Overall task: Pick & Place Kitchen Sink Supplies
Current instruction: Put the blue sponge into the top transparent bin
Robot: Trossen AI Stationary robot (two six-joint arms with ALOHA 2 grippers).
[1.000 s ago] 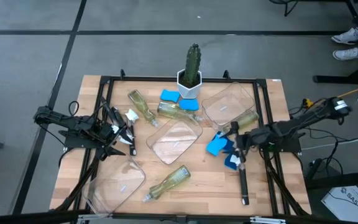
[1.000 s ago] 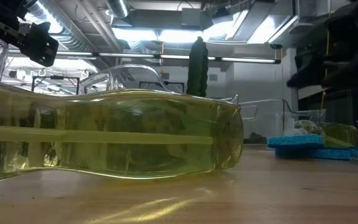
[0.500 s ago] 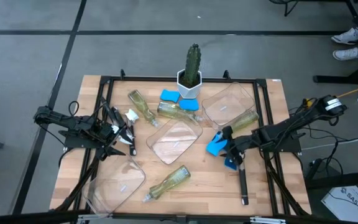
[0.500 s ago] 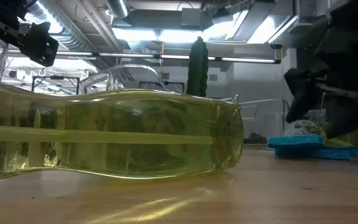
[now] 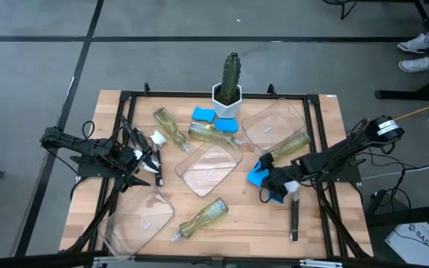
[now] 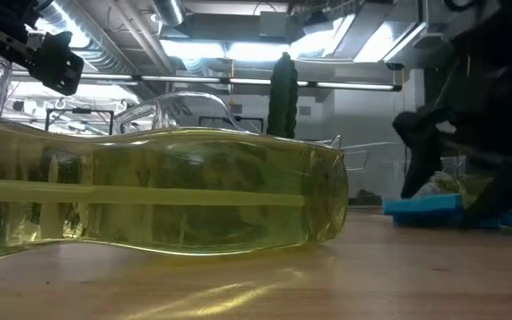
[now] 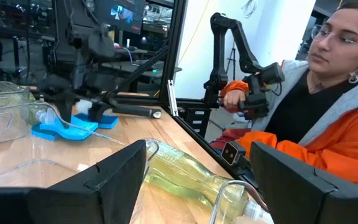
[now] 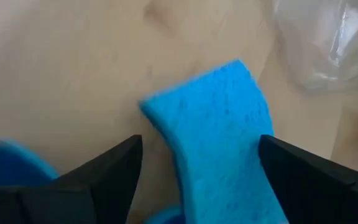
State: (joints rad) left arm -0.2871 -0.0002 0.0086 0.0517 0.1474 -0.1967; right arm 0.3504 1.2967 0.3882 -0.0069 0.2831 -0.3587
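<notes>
Bright blue, porous rectangular sponge (image 8: 219, 130) lies flat on the wooden table (image 5: 237, 216) near the centre tray (image 5: 208, 168), with the right gripper (image 8: 197, 177) spread wide over it, while the left gripper (image 7: 197, 180) waits, released, at the left side.

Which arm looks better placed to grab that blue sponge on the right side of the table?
The right. Its open right gripper hovers directly over the blue sponge, while the left gripper waits across the table.
</notes>
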